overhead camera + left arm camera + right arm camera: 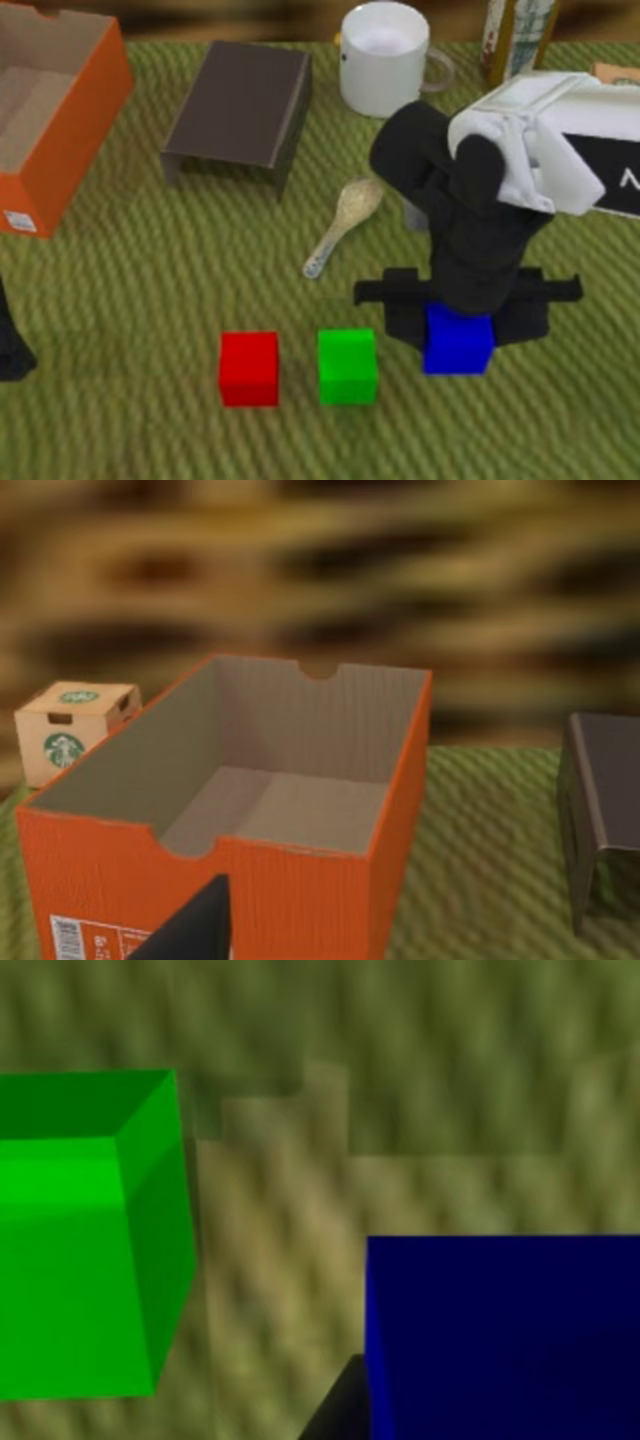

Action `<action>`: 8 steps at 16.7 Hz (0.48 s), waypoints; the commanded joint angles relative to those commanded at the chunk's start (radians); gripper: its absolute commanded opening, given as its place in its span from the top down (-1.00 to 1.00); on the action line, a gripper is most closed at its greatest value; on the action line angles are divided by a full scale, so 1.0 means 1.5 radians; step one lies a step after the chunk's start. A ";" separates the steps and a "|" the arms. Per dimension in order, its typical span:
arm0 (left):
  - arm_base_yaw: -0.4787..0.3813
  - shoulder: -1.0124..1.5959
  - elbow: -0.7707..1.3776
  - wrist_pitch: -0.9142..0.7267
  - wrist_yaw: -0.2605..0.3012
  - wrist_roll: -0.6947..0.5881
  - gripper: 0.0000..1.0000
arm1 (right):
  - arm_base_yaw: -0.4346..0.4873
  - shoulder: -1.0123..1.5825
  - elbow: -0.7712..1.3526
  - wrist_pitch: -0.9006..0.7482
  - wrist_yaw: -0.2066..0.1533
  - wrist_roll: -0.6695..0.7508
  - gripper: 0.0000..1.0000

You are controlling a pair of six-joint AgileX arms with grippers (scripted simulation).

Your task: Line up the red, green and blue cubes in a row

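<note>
The left arm [12,345] sits parked at the table's left edge; I cannot tell how its jaws stand. On the green mat [150,440] the red cube [249,368] lies far left of the right gripper's jaws, with the green cube [347,365] next, a small gap between them. The right gripper [458,325] stands over the blue cube [458,342], which sits between its jaws, just right of green; whether they pinch it I cannot tell.
</note>
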 joint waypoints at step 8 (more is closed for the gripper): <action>0.000 0.000 0.000 0.000 0.000 0.000 -1.00 | 0.004 0.044 -0.081 0.126 0.001 0.003 1.00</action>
